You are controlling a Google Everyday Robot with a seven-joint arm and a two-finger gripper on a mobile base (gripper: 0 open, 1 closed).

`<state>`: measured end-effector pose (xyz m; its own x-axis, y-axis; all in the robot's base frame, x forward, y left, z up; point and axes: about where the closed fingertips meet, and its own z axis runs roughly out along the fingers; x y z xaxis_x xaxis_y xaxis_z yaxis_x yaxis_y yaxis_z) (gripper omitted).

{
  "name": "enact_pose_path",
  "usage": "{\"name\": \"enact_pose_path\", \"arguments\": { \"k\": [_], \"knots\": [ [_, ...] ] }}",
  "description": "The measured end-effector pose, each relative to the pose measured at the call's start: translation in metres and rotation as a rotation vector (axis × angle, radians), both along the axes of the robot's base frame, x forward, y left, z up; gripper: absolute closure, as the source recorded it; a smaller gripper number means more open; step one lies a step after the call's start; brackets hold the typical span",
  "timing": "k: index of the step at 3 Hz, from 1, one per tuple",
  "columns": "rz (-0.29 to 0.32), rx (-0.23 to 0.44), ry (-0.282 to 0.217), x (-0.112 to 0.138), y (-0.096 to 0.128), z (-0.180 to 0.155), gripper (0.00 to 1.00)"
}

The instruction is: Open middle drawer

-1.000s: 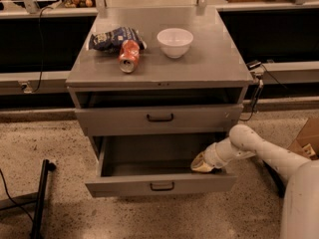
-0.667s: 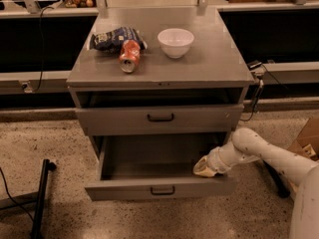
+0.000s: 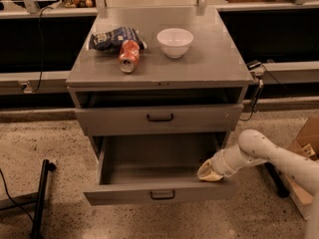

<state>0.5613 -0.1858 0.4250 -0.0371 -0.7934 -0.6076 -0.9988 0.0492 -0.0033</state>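
The middle drawer (image 3: 160,195) is the grey drawer with the small black bar handle. It stands pulled out from the cabinet (image 3: 159,73), and its shallow grey inside shows with nothing in it. My gripper (image 3: 209,172) is at the drawer's front right corner, just behind the front panel and against the right side wall. My white arm (image 3: 271,156) reaches in from the right. Above it is the taller-fronted drawer (image 3: 160,117) with the wider black handle, with a dark gap over it. The lowest drawer is hidden under the open one.
On the cabinet top lie a dark blue chip bag (image 3: 114,38), a red can on its side (image 3: 128,56) and a white bowl (image 3: 175,42). A cardboard box (image 3: 306,143) is at the right, a black stand leg (image 3: 41,198) at the left, and cables hang by the cabinet's right side.
The middle drawer has slid a little further out toward the camera. My gripper has moved with it, forward at its right front corner.
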Motion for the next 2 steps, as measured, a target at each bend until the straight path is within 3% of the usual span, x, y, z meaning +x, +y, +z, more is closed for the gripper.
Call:
{"name": "enact_pose_path", "arguments": {
  "k": [1,2],
  "knots": [
    [0.008,0.016,-0.100,-0.0188,-0.0066,0.0204,1.00],
    [0.008,0.016,-0.100,-0.0188,-0.0066,0.0203,1.00]
  ]
}}
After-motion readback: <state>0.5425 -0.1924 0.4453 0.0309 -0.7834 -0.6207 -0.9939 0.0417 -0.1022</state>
